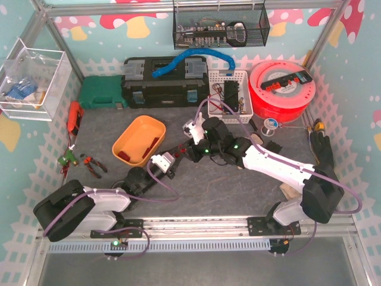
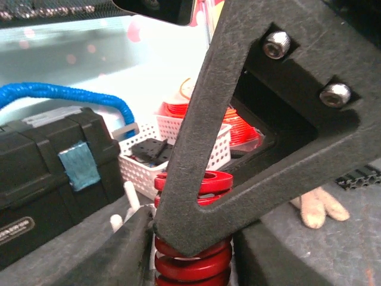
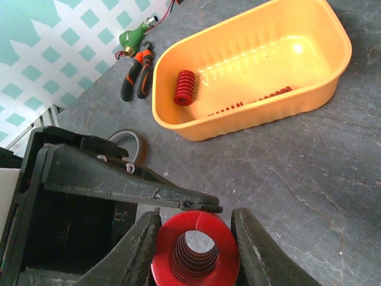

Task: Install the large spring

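Coils at the bottom of the large spring (image 3: 196, 229) run off both wrist views. A black frame (image 2: 250, 119) blocks my left gripper (image 2: 193, 250), so I can't tell its grip. My right gripper (image 3: 194, 223) is clamped on the spring, one finger on each side, with the frame tip at its rim. The spring is red, thick-coiled and hollow.

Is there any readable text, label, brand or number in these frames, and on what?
No text can be read in any view.
Black toolbox: the front label is too small in the top view and blurred in the left wrist view.
Red spool: it has a black label with white marks, too small to read.
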`<action>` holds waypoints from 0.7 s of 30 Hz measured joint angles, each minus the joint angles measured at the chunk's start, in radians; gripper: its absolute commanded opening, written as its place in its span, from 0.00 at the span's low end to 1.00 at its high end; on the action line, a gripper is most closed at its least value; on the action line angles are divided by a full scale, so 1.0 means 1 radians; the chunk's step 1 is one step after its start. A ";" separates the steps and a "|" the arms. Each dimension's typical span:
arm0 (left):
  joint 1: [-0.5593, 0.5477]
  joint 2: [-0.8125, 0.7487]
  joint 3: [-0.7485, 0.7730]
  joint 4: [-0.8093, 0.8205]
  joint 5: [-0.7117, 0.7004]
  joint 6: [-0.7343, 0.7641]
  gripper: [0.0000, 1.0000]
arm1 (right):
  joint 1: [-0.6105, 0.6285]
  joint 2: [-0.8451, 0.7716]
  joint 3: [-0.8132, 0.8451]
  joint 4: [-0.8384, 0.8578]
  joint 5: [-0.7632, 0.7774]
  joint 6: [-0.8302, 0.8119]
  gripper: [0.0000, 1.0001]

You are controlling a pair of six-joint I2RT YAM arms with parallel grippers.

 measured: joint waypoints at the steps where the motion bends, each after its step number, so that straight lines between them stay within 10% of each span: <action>1: 0.000 0.000 0.000 0.000 -0.002 0.002 0.54 | 0.000 0.000 0.000 0.002 0.001 0.000 0.00; 8: -0.001 0.021 0.004 0.012 -0.060 0.005 0.90 | 0.000 -0.027 -0.018 0.011 0.126 -0.001 0.00; 21: -0.002 0.024 0.031 -0.031 -0.182 -0.003 0.95 | -0.196 -0.071 -0.026 0.055 0.501 -0.076 0.00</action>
